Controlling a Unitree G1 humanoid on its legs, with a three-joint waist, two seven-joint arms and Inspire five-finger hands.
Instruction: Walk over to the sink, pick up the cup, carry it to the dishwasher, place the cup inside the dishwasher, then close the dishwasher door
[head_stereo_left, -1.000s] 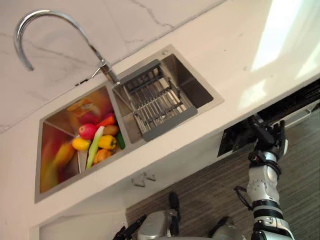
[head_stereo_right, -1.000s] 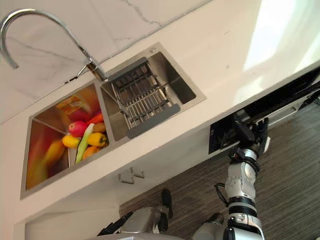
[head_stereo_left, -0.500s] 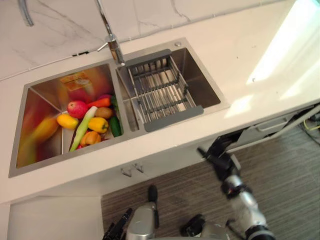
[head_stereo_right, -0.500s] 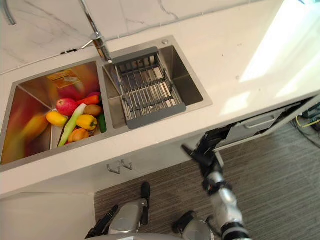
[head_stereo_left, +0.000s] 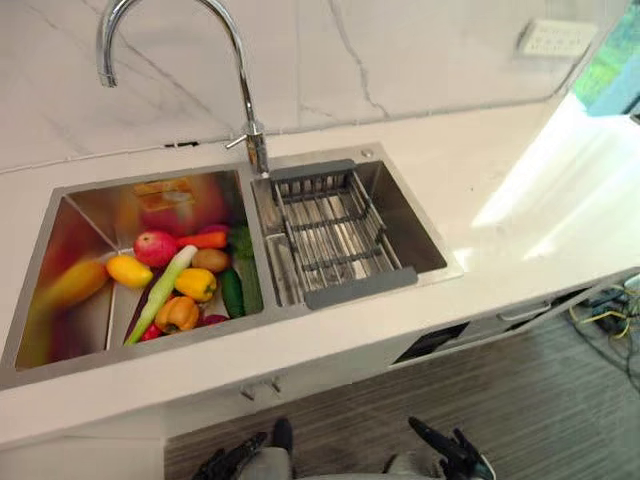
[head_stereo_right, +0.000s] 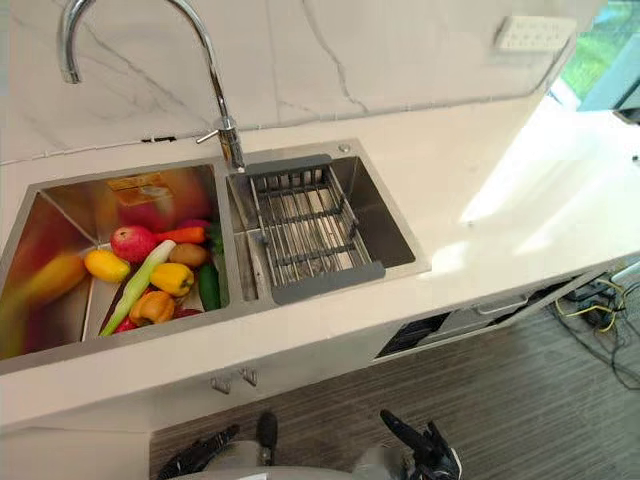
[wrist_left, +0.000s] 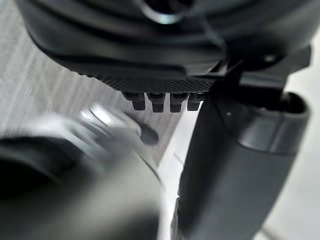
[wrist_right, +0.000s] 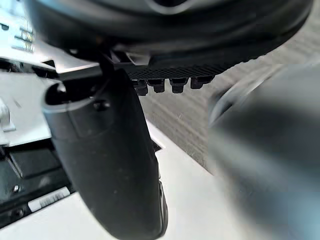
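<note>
The steel double sink (head_stereo_left: 262, 315) is set in the white counter. Its left basin holds fruit and vegetables (head_stereo_left: 178, 280). A grey drain rack (head_stereo_left: 335, 235) spans its right basin. Under the counter to the right, the dishwasher (head_stereo_left: 432, 342) shows a narrow dark gap along the top of its white door. My right hand (head_stereo_left: 450, 455) hangs low over the floor in front of it, fingers straight and spread, holding nothing. My left hand (head_stereo_right: 195, 455) hangs at the lower left, fingers relaxed and empty. In the wrist views, each thumb (wrist_left: 235, 165) (wrist_right: 110, 165) stands out straight.
A tall curved faucet (head_stereo_left: 240, 90) rises between the basins. A cabinet handle (head_stereo_right: 232, 380) sits below the sink. Cables (head_stereo_left: 600, 315) lie on the striped floor at the far right. Bright sunlight falls on the right counter (head_stereo_left: 540, 200).
The camera has swung, so the whole picture has shifted. My right hand has left the dishwasher's top edge and dropped low. The dark gap at the door looks narrower.
</note>
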